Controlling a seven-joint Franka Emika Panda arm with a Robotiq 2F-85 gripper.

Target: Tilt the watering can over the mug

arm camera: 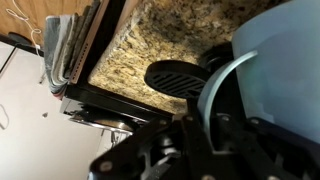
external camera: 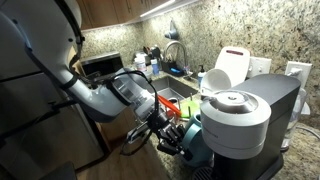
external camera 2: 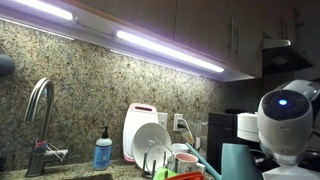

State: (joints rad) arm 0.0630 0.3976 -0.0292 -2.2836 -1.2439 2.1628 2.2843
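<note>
Right beside the claw, itself dull black metal and plastic, the watering can is smooth teal-blue plastic with a soft sheen, and the coffee machine just past it has a matt silver-grey plastic top. Beyond the claw the counter and backsplash are polished speckled granite, the faucet is shiny bare metal, and further off what looks like folded cloth lies matt against brown wood.

— What colour was the watering can?
— Plain pale teal-blue. The coffee machine was grey and black.
— And the wall?
— The backsplash was granite, speckled tan and brown. The cutting board was white (red at its top), the soap bottle blue.
</note>
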